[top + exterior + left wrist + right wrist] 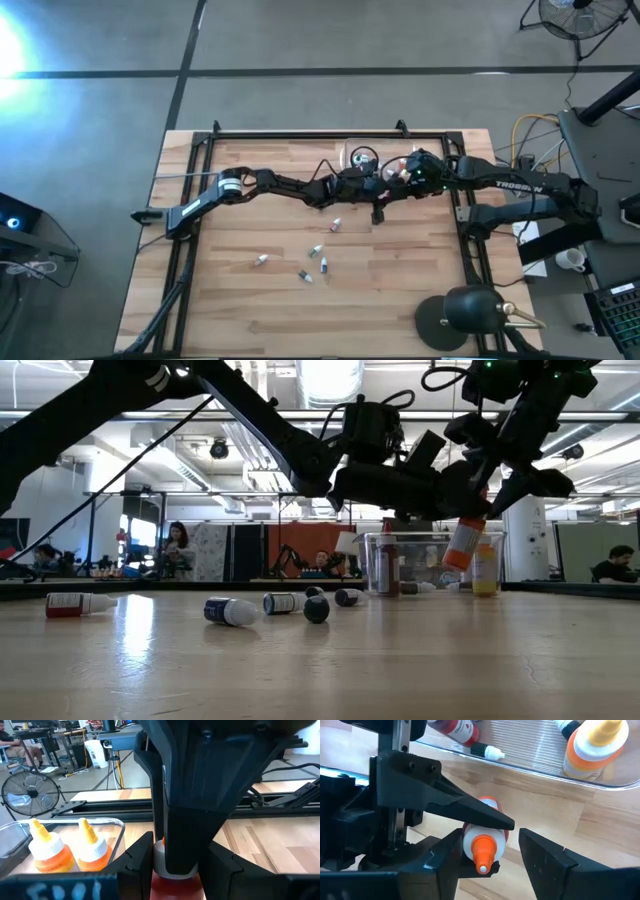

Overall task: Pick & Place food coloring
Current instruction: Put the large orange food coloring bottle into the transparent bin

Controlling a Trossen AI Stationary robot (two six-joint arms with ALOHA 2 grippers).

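One food coloring bottle [482, 842], with a red body, white collar and orange pointed cap, hangs above the table near the clear plastic box [365, 155]. My left gripper [175, 865] is shut on it. My right gripper [490, 865] comes down from above and is open, one finger on each side of the bottle's cap end; I cannot tell whether a finger touches it. Several more food coloring bottles [316, 250] lie on their sides on the wooden table; the low view shows them too [228, 610]. My left gripper pinches the bottle's upper body just under the white collar [159, 862] between its two fingers. The fingers reach in level from the table's left. The bottle is lifted clear of the table, tilted, with its cap end up and its base [455, 560] hanging lowest.
The clear box [120, 822] holds two upright orange bottles [47, 852] and a red bottle lying flat [457, 727]. A black metal frame [330, 135] borders the table. A black desk lamp [465, 315] stands at the near right corner.
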